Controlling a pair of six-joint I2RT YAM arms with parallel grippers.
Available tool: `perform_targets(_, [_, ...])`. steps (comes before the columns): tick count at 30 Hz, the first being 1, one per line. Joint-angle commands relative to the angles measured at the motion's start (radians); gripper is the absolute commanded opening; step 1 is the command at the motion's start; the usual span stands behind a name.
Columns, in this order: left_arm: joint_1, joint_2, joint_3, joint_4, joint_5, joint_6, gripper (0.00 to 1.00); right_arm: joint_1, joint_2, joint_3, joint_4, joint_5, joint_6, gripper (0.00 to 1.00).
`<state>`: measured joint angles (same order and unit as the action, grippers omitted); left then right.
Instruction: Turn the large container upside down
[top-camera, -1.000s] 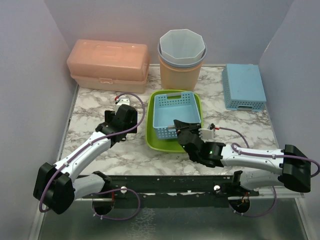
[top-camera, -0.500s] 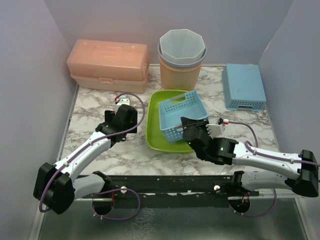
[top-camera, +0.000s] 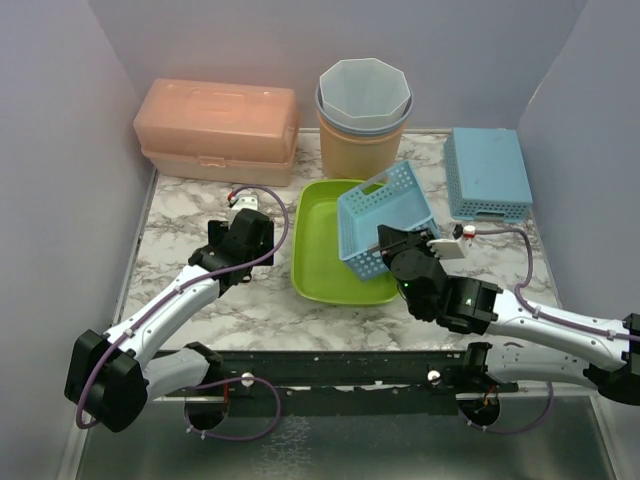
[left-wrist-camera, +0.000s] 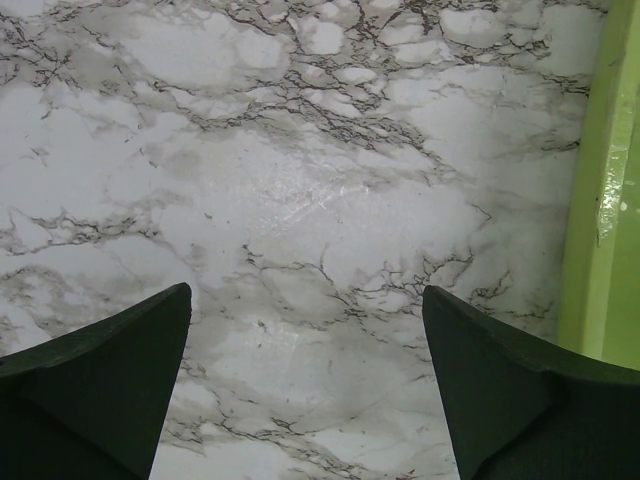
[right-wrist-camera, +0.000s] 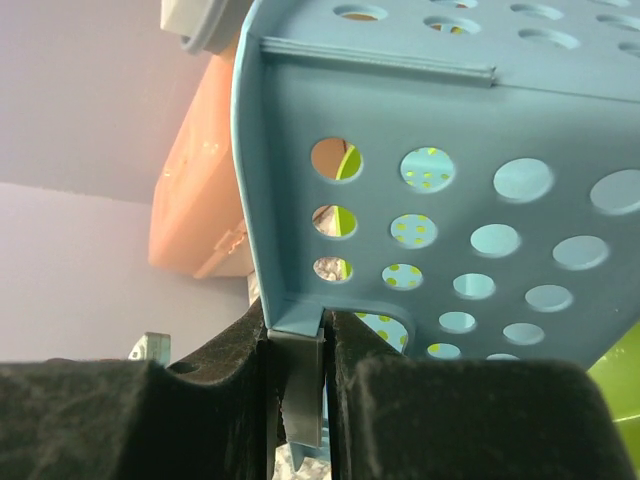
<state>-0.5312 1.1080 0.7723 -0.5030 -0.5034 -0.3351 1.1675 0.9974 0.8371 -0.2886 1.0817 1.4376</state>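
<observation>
Now right fingers (right-wrist-camera: 200, 400) clamp rim of tilted perforated blue basket (top-camera: 385, 215); left fingers (left-wrist-camera: 90, 390) spread.

Table (top-camera: 190, 205): white marble pattern with grey-black veins. From my left wrist the surface shows one soft sheen (left-wrist-camera: 320, 200) near the middle.

Enclosure: three plain panels stand around the table, back wall (top-camera: 300, 40), left wall (top-camera: 60, 200) and right wall (top-camera: 590, 150), all pale lilac. My right wrist sees the same lilac in its upper left.

Light: even and diffuse; shadows faint.

Near edge: a dark rail (top-camera: 340, 365) runs across the front. Below it lies a grey metal sheet (top-camera: 340, 445) with dull reflections.
</observation>
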Motion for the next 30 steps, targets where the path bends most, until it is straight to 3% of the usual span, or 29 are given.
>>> perform_targets(1, [0.005,-0.004,0.024,-0.001,-0.014,0.003,0.99,-0.004,-0.05,-0.013,0.071,0.098,-0.152,0.01])
perform_targets(10, [0.005,-0.002,0.024,-0.002,-0.014,0.005,0.99,-0.003,-0.109,-0.009,0.305,0.038,-0.594,0.01])
perform_targets(17, [0.005,-0.005,0.024,0.0,-0.009,0.005,0.99,-0.003,-0.235,-0.04,0.415,-0.11,-0.889,0.01])
perform_targets(21, [0.005,-0.006,0.024,0.0,-0.007,0.005,0.99,-0.003,-0.3,-0.041,0.406,-0.144,-1.0,0.01])
perform_targets(30, [0.005,-0.001,0.024,-0.002,-0.01,0.003,0.99,-0.003,-0.427,-0.033,0.291,-0.066,-1.27,0.01])
